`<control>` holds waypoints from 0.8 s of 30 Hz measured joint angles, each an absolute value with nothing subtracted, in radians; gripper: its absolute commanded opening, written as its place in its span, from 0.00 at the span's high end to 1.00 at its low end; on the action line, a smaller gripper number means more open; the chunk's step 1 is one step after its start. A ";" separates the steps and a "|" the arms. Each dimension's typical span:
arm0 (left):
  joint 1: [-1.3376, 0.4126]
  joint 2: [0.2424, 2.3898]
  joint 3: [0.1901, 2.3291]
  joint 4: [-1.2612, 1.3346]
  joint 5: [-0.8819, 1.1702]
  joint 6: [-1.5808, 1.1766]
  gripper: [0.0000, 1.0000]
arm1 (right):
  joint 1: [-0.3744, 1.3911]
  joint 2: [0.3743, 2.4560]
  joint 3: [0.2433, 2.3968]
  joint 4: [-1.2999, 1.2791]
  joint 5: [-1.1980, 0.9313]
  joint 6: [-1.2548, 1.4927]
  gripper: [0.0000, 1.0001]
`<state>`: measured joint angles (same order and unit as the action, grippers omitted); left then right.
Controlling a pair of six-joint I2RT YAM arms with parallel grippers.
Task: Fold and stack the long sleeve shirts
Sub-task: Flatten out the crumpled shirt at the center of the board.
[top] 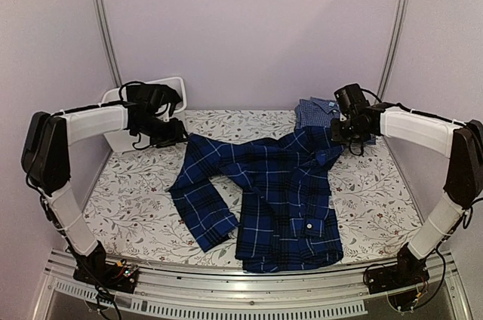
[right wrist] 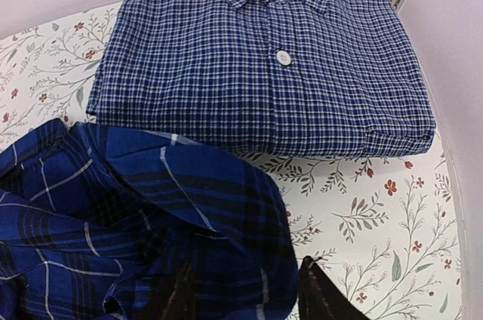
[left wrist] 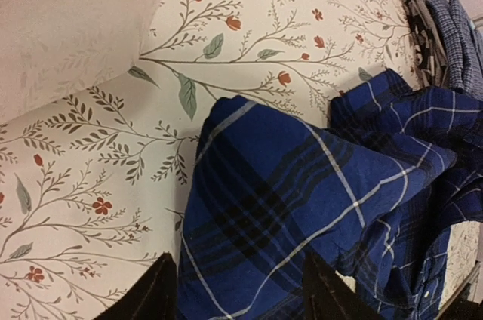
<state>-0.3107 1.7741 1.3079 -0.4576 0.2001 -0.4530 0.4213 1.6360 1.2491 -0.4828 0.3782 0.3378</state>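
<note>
Drag is the main worry. Plaid shirt [top: 279, 199] lies spread across the bench [top: 128, 207], body half doubled, one sleeve bent toward the near edge. Left jaws stand spread over its far-left corner, with cloth lying loose between them, not nipped. Right jaws hang at the collar corner; they stand about half open. Checked shirt [right wrist: 264, 71] sits folded at the far right, just beside the plaid collar. A fold snagged on either arm as it lifts would likely pull the lay crooked or nudge the folded shirt askew.
</note>
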 measured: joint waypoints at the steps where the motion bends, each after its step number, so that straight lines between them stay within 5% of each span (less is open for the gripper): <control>1: -0.321 1.768 1.308 -0.462 0.201 -0.448 0.37 | 0.432 1.636 1.249 -0.490 0.376 0.336 0.45; 9: -0.506 1.642 1.209 -0.419 0.248 -0.519 0.33 | 0.586 1.574 1.234 -0.531 0.339 0.339 0.33; 24: -0.614 1.596 0.894 -0.193 0.341 -0.735 0.32 | 0.926 1.549 1.061 -0.450 0.123 0.384 0.36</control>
<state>-0.6144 1.5959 0.8940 -0.1932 0.3408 -0.7353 0.9264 1.5490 1.0607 -0.4503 0.1226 0.3836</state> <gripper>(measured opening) 0.677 0.653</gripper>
